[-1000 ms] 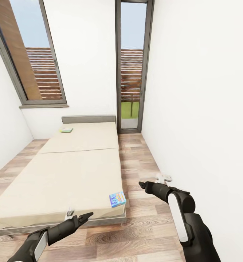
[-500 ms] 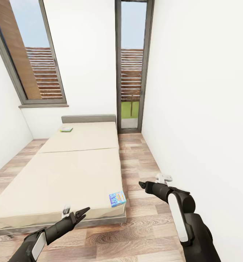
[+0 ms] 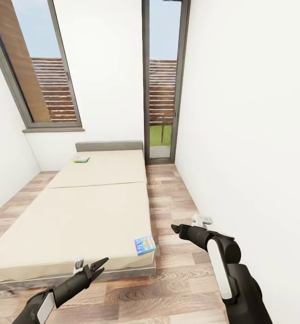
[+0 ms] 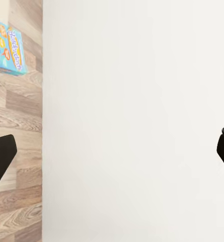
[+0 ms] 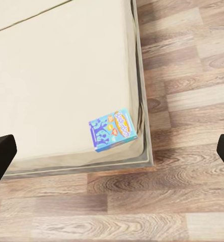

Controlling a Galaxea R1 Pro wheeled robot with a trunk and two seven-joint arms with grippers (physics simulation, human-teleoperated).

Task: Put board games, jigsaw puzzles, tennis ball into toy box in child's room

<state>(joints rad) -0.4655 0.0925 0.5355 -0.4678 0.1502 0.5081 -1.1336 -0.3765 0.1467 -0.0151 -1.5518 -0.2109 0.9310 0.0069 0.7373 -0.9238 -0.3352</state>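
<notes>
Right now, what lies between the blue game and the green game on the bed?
Only bare beige mattress, crossed by one seam, lies between the blue game at the near corner and the green game by the headboard, in the head view.

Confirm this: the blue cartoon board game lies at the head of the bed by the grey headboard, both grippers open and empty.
Not quite. The blue cartoon board game lies at the foot corner of the bed, nearest the robot, as the head view shows. Both the left gripper and right gripper are open and empty.

Bare mattress (image 3: 78,211) surrounds the blue game box (image 3: 145,245); open floor (image 3: 176,279) beside it
</notes>
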